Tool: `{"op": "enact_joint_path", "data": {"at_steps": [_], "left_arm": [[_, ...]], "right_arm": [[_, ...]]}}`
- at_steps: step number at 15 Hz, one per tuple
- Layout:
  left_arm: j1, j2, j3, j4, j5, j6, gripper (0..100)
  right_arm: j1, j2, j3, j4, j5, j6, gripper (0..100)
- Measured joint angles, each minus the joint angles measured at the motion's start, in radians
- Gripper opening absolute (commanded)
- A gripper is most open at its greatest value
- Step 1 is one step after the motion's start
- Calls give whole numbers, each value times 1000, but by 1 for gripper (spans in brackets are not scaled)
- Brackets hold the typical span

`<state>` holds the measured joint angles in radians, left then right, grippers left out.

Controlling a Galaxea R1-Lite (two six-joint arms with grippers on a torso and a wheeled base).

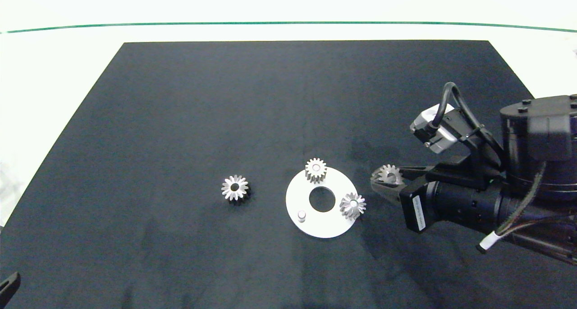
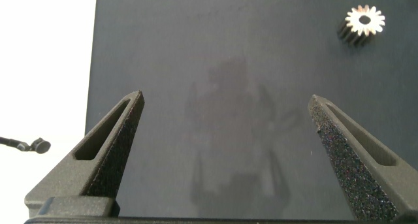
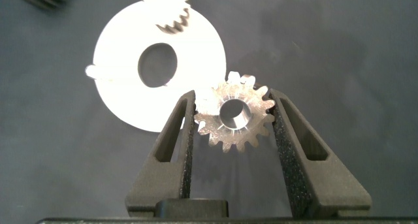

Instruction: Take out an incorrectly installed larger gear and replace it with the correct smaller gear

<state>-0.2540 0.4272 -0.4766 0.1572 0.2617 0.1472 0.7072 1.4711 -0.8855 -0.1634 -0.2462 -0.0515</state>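
The larger gear (image 1: 235, 188), a starburst of long pointed teeth, lies on the black mat to the left of the white disc plate (image 1: 315, 225); it also shows in the left wrist view (image 2: 364, 20). My right gripper (image 1: 385, 181) hangs just right of the plate, shut on the smaller gear (image 1: 389, 174), which has blunt teeth and a wide bore. In the right wrist view the smaller gear (image 3: 232, 116) sits pinched between both fingers (image 3: 185, 139). Two more gears (image 1: 315, 168) (image 1: 353, 205) sit on the plate, and one short peg (image 1: 301, 215) stands bare. My left gripper (image 2: 225, 103) is open over bare mat.
The black mat (image 1: 180, 120) covers most of the white table, whose far edge carries a green line. The plate has a round centre hole (image 1: 322, 199). Only a tip of the left arm (image 1: 9, 288) shows at the bottom left corner of the head view.
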Motion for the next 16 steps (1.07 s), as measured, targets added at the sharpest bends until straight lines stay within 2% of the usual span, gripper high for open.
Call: {"op": "enact_joint_path", "data": {"at_steps": [5, 9, 12, 16], "left_arm": [[11, -91, 1, 23, 0, 53, 100], [12, -125, 0, 23, 0, 56, 100], [13, -143, 3, 23, 0, 56, 100], [12, -158, 27, 24, 0, 55, 100]], "right_arm": [[88, 99, -74, 10, 8, -4, 4], [134, 183, -143, 21, 13, -4, 4], [157, 238, -212, 84, 14, -3, 4], [174, 276, -309, 233, 15, 3, 4]]}}
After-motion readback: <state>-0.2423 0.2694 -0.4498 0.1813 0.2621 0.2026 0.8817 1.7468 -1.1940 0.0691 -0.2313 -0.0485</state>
